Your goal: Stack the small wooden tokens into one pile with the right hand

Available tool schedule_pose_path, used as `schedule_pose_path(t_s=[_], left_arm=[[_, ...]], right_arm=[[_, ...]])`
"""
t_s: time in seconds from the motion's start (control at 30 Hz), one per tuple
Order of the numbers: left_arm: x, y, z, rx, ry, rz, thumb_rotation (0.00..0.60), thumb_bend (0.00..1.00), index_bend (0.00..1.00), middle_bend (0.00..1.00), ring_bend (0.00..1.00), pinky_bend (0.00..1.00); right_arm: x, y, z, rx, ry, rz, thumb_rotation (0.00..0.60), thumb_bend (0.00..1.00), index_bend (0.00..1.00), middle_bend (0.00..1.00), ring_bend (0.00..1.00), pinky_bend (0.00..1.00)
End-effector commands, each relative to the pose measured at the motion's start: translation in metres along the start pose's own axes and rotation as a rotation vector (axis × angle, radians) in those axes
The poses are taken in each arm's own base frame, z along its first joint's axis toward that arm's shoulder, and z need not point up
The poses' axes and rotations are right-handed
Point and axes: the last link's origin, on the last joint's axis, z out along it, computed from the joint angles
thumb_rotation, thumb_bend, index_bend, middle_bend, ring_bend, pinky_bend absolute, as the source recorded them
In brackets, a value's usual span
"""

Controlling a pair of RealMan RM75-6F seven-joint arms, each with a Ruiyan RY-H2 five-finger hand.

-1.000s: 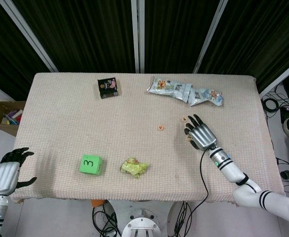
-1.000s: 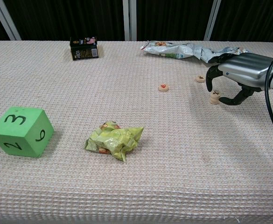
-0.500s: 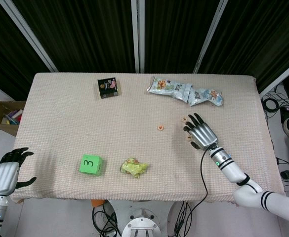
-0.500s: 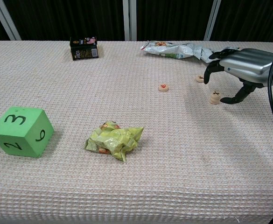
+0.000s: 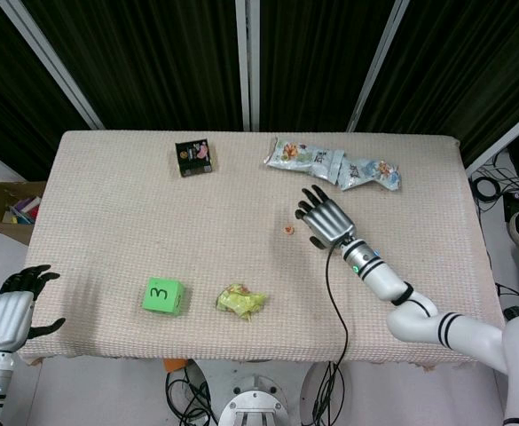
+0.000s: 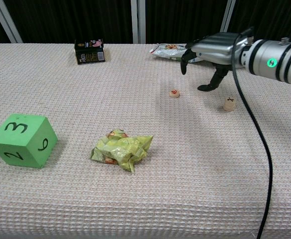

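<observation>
Far to the left of the right hand, off the table's near corner, the left hand [image 5: 11, 306] hung empty, fingers spread. Just left of the right hand lay a single wooden token [image 6: 174, 93]. The right hand [image 6: 211, 47] hovered above the cloth, fingers wide, holding nothing. To its right and nearer stood the stacked tokens [image 6: 229, 104].
</observation>
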Motion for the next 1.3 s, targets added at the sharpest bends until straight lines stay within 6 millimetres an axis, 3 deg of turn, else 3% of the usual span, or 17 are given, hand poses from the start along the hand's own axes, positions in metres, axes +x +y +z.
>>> schedule_pose_path(t_s=[0.03, 0.23, 0.97, 1.13, 1.3], left_arm=[[0.000, -0.001, 0.001, 0.004, -0.004, 0.003, 0.600, 0.00, 0.27, 0.15, 0.12, 0.17], [0.002, -0.003, 0.002, 0.006, -0.002, 0.005, 0.600, 0.00, 0.27, 0.15, 0.12, 0.17], [0.001, -0.007, 0.000, 0.016, -0.002, 0.000, 0.600, 0.00, 0.27, 0.15, 0.12, 0.17], [0.001, -0.007, 0.000, 0.012, -0.001, 0.000, 0.600, 0.00, 0.27, 0.15, 0.12, 0.17], [0.004, -0.006, -0.001, 0.007, 0.010, 0.001, 0.600, 0.00, 0.27, 0.15, 0.12, 0.17]], right_arm=[[-0.006, -0.017, 0.028, 0.002, -0.035, -0.027, 0.600, 0.25, 0.35, 0.24, 0.00, 0.00], [-0.017, -0.028, 0.040, 0.011, -0.058, -0.053, 0.600, 0.26, 0.36, 0.24, 0.00, 0.00], [-0.026, -0.030, 0.046, 0.009, -0.023, -0.058, 0.600, 0.33, 0.51, 0.30, 0.01, 0.00], [-0.013, -0.017, 0.031, 0.002, 0.029, -0.043, 0.600, 0.34, 0.52, 0.30, 0.01, 0.00], [0.002, 0.003, -0.017, 0.001, 0.082, 0.014, 0.600, 0.34, 0.52, 0.30, 0.01, 0.00]])
